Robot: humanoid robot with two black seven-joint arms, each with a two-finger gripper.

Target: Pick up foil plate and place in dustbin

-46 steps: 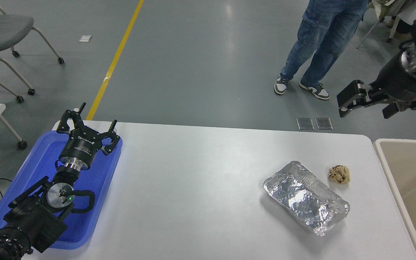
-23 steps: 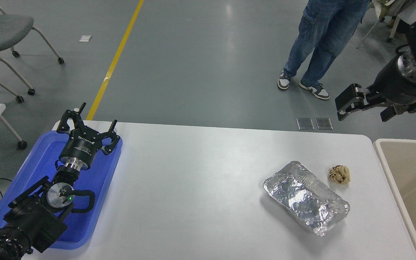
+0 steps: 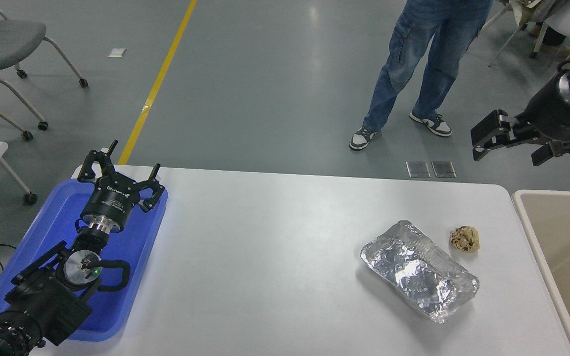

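Your left gripper [image 3: 117,163] sat parked over the blue tray [image 3: 42,237] at the table's [image 3: 265,237] left edge, fingers spread and empty. The foil plate [image 3: 418,271] lay flat on the table toward the right, a crumpled paper ball [image 3: 464,239] just beside it. Your right gripper [image 3: 510,146] hung above the dustbin's [image 3: 527,217] far corner, fingers released, holding nothing.

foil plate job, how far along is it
Nothing is done yet: the foil plate lies flat on the white table, beside a crumpled paper ball. Nothing is in hand: the right gripper hangs open and empty high above the table's far right corner, and the left gripper sits parked over the blue tray. Left: reach, grasp, lift and drop it in the dustbin.
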